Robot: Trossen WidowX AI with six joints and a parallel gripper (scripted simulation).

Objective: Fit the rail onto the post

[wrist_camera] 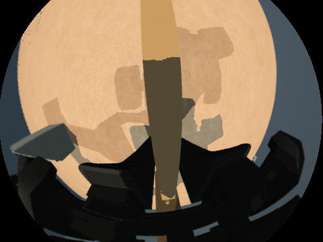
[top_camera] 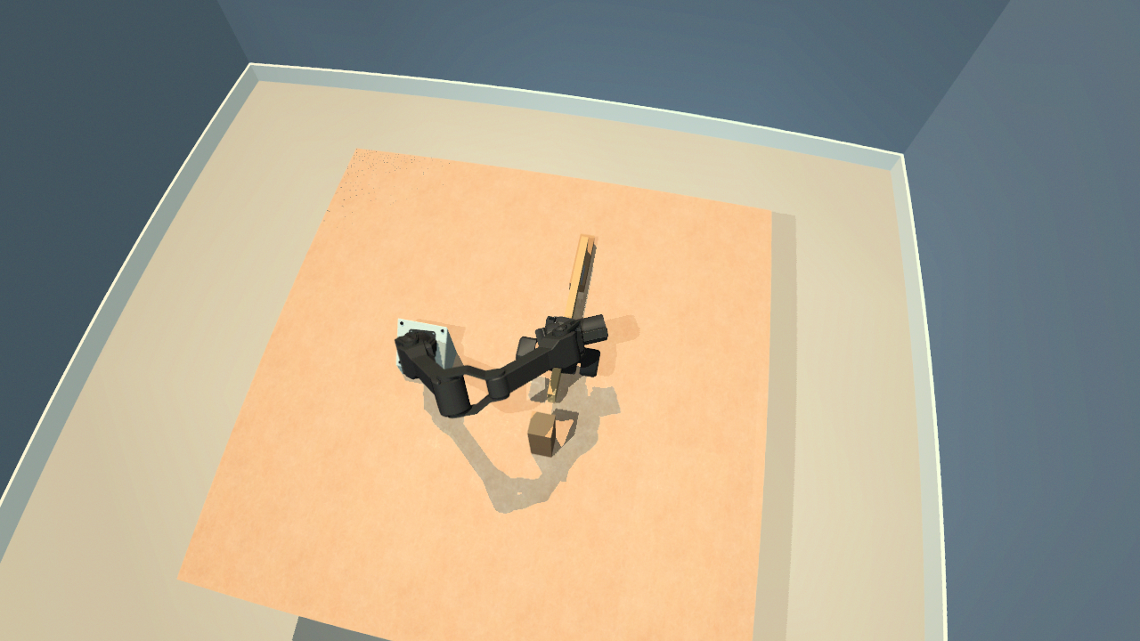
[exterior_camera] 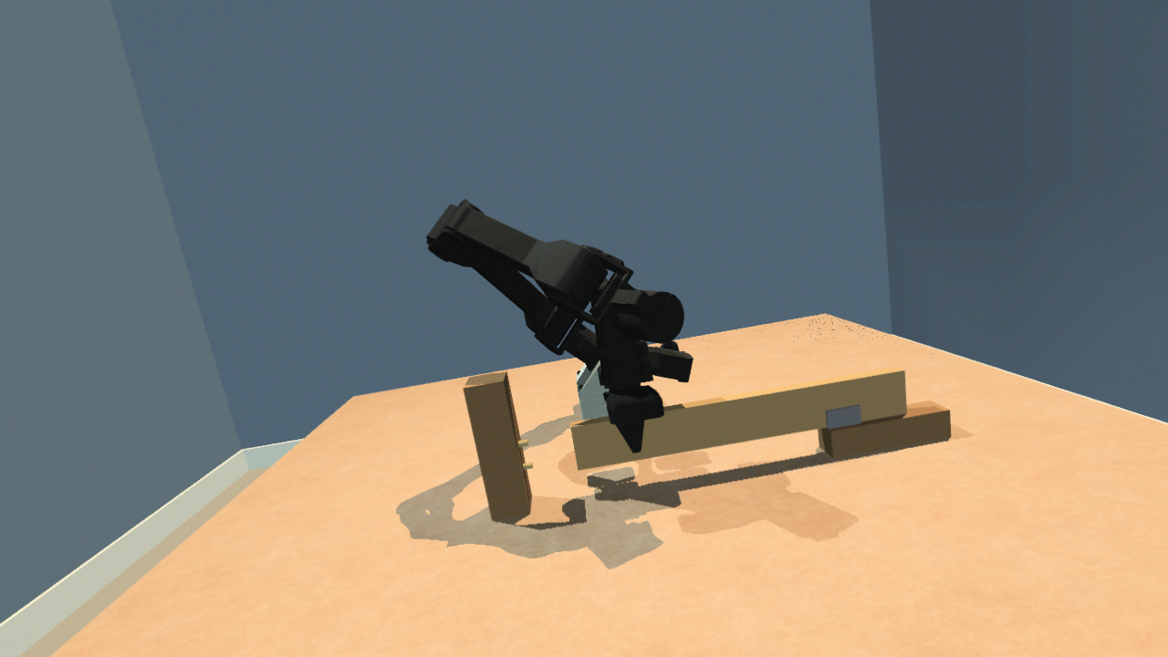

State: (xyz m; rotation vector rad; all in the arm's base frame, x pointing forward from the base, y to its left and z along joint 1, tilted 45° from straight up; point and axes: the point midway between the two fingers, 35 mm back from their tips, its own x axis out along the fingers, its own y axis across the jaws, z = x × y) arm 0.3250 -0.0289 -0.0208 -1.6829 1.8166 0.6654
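My gripper (exterior_camera: 635, 437) (wrist_camera: 162, 136) is shut on the wooden rail (top_camera: 579, 271) (exterior_camera: 751, 416) (wrist_camera: 161, 84) close to its near end. That end is off the table, its shadow apart below it. The rail looks about parallel to the footboard block (exterior_camera: 890, 432), with its far end at the grey bracket (exterior_camera: 843, 416). The upright post (top_camera: 541, 434) (exterior_camera: 494, 449) stands beyond the near end. Its upper peg (exterior_camera: 523, 443) and lower peg (exterior_camera: 528, 465) point at the rail across a visible gap, at about the rail end's height. The two holes are hidden.
The arm's pale base plate (top_camera: 406, 325) (exterior_camera: 591, 391) stands beside the rail, behind the gripper in the exterior view. The arm reaches from it over the rail and hides part of it from above. Arm shadows fall around the post on the table (top_camera: 677, 446).
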